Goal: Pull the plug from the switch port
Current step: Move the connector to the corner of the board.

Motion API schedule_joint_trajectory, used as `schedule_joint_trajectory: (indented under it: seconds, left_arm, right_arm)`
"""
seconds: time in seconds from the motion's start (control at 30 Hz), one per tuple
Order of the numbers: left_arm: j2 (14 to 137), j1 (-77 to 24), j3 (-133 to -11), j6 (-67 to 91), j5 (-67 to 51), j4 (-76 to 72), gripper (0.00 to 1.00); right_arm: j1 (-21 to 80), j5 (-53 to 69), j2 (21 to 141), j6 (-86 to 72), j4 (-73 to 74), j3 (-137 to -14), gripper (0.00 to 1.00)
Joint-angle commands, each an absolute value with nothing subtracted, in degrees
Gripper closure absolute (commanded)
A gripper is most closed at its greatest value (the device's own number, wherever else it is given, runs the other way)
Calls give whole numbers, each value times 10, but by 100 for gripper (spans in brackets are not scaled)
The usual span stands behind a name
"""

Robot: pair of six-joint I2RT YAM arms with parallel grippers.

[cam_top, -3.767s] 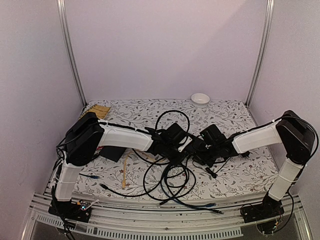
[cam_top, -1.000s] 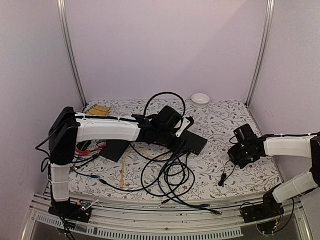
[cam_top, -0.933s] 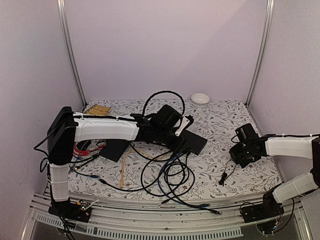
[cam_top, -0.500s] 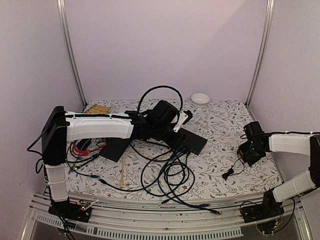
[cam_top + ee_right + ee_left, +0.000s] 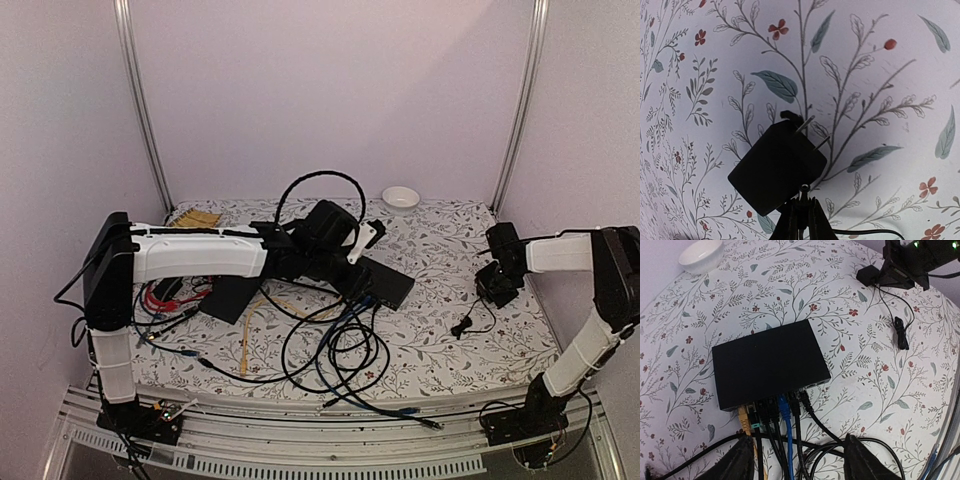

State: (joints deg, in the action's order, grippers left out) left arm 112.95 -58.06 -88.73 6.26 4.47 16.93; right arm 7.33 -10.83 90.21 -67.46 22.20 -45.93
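The switch [image 5: 767,362] is a flat black box lying near the table's middle [image 5: 388,283]. Yellow, blue and black plugs [image 5: 782,407] sit in the sockets along its near edge. My left gripper [image 5: 802,465] hovers open just short of those cables [image 5: 352,280], holding nothing. Far to the right, my right gripper [image 5: 800,220] [image 5: 496,288] is shut on the cord of a black two-pronged adapter [image 5: 777,172] [image 5: 870,275], right at its strain relief. That thin cord trails to a dark bundled end [image 5: 462,327] [image 5: 901,337] on the table, apart from the switch.
A tangle of black and blue cables [image 5: 340,350] spreads in front of the switch. A thinner black slab [image 5: 228,298], red wires [image 5: 165,295] and a yellow cable [image 5: 247,340] lie to the left. A white bowl [image 5: 401,197] stands at the back.
My right arm has swung right and toward the back with the adapter, dragging its cord away from the switch. My left arm lifted well off the switch, then stayed still.
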Motion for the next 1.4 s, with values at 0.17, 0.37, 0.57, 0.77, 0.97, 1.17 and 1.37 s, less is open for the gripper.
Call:
schedule_joint_trajectory:
  seconds: [0.17, 0.37, 0.57, 0.77, 0.97, 1.17, 1.37]
  left_arm:
    - [1121, -559, -890, 70, 37, 141, 38]
    - [1121, -541, -886, 74, 29, 128, 38]
    - [1143, -524, -885, 74, 21, 119, 38]
    - [1148, -509, -884, 75, 15, 111, 39]
    - [1156, -499, -884, 81, -2, 111, 38]
    - [1157, -494, -883, 89, -20, 114, 37]
    - [1157, -482, -889, 102, -53, 120, 37]
  right_arm:
    - [60, -100, 1035, -604, 209, -596, 94]
    - [50, -91, 1118, -579, 218, -698, 93]
    - [44, -81, 1197, -550, 241, -808, 90]
    - [37, -79, 1264, -524, 271, -909, 84]
    - [36, -56, 1258, -510, 265, -904, 54]
    - [36, -47, 1184, -511, 215, -814, 32]
    - [41, -48, 1120, -502, 205, -761, 22]
